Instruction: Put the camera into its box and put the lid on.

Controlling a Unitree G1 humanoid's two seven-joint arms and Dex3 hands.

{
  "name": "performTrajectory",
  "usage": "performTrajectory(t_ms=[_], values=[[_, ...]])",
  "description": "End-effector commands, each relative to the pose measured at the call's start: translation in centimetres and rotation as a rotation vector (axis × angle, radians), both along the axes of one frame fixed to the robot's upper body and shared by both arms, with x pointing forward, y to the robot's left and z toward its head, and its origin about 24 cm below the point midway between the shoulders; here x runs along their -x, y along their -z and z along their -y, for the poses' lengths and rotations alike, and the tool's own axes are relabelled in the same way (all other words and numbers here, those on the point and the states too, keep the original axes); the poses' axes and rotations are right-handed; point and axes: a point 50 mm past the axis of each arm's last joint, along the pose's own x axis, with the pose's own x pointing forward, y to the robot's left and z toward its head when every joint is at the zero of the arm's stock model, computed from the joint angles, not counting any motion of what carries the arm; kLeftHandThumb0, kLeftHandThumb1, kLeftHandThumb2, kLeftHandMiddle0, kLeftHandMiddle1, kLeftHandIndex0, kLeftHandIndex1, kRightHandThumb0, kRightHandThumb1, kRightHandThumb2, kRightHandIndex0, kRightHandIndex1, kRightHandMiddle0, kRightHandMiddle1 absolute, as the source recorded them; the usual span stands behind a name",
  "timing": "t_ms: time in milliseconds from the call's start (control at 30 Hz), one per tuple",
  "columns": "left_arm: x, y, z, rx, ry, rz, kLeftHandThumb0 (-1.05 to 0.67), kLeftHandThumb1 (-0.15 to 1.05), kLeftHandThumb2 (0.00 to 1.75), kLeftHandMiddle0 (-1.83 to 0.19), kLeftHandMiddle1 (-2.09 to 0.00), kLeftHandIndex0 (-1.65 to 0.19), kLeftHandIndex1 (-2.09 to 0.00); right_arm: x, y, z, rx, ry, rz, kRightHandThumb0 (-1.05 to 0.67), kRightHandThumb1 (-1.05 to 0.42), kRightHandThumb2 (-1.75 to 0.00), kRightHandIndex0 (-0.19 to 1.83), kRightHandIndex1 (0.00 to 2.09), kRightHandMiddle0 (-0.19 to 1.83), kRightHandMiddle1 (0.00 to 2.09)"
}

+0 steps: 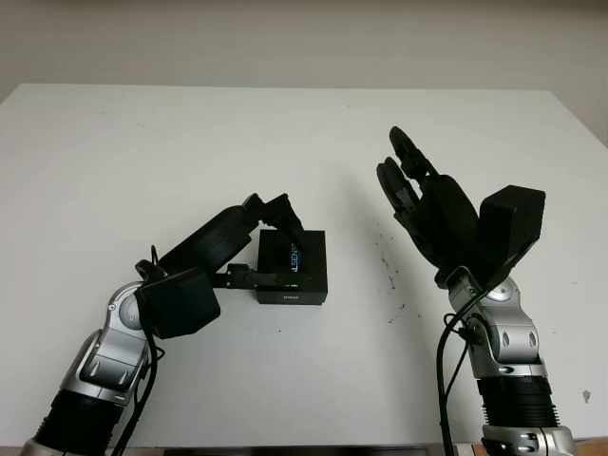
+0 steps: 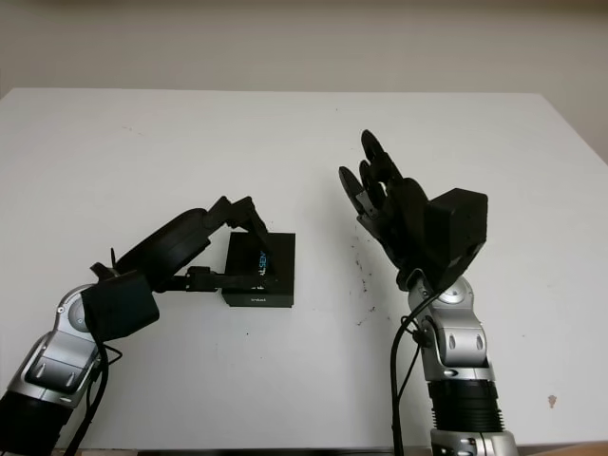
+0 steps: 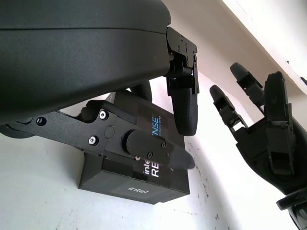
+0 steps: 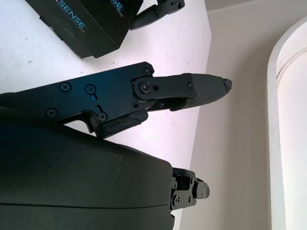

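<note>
A black camera box (image 1: 302, 264) with white and blue print lies closed on the white table (image 1: 190, 152), its lid on. The camera itself is hidden. My left hand (image 1: 275, 252) reaches over the box from its left side. One of its fingers (image 3: 184, 110) hangs over the lid's far edge, and the thumb (image 3: 158, 152) lies along the near edge, without lifting the box. My right hand (image 1: 413, 180) is open and raised above the table to the right of the box, well apart from it, palm toward the box.
Small dark specks (image 1: 388, 271) mark the table between the box and my right arm. The table's far edge (image 1: 285, 87) meets a pale wall.
</note>
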Motion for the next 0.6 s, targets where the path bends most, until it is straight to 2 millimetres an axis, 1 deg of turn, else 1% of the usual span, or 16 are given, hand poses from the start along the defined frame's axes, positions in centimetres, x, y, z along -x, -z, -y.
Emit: performTrajectory(t_ms=[0,133,333,433,467,500,533,567], values=[[0.75,0.30,0.10,-0.015,0.018,-0.008,-0.35,1.05,0.13,-0.38,-1.97,-0.14,-1.67,-0.06,-0.22,0.04,-0.004,-0.002,0.012,-0.65,-1.05,-0.28,-0.06,0.05,-0.02,0.05],[1.06,0.66,-0.11,-0.026,0.008,-0.017,-0.35,1.05,0.15,-0.33,-1.96,-0.11,-1.65,-0.07,-0.24,0.07,0.005,-0.005,0.011,-0.65,-1.05,-0.28,-0.06,0.05,-0.02,0.04],[0.92,0.98,-0.25,-0.052,-0.009,0.004,-0.34,1.05,0.14,-0.31,-1.95,-0.10,-1.66,-0.03,-0.26,0.10,0.015,-0.003,0.007,-0.65,-1.05,-0.29,-0.06,0.05,-0.02,0.05],[0.82,1.07,-0.17,-0.101,-0.032,0.047,-0.35,1.05,0.13,-0.32,-1.95,-0.11,-1.68,0.06,-0.29,0.14,0.016,-0.002,0.008,-0.64,-1.05,-0.29,-0.06,0.05,-0.02,0.05],[0.79,1.08,-0.15,-0.144,-0.046,0.073,-0.35,1.05,0.12,-0.28,-1.91,-0.10,-1.67,0.08,-0.29,0.15,0.017,0.001,0.008,-0.64,-1.05,-0.29,-0.06,0.05,-0.01,0.05],[0.76,1.09,-0.14,-0.222,-0.060,0.116,-0.36,1.05,0.12,-0.22,-1.82,-0.08,-1.63,0.09,-0.28,0.15,0.019,0.005,0.007,-0.64,-1.05,-0.29,-0.06,0.05,-0.01,0.05],[0.71,1.12,-0.13,-0.327,-0.066,0.147,-0.43,1.05,0.17,-0.12,-1.43,-0.01,-1.40,0.09,-0.26,0.15,0.020,0.004,0.007,-0.64,-1.05,-0.29,-0.06,0.06,0.00,0.06],[0.65,1.18,-0.13,-0.447,-0.077,0.169,-0.47,1.05,0.21,-0.09,-0.98,0.03,-1.13,0.09,-0.25,0.13,0.021,0.002,0.008,-0.64,-1.05,-0.29,-0.06,0.05,0.00,0.06]])
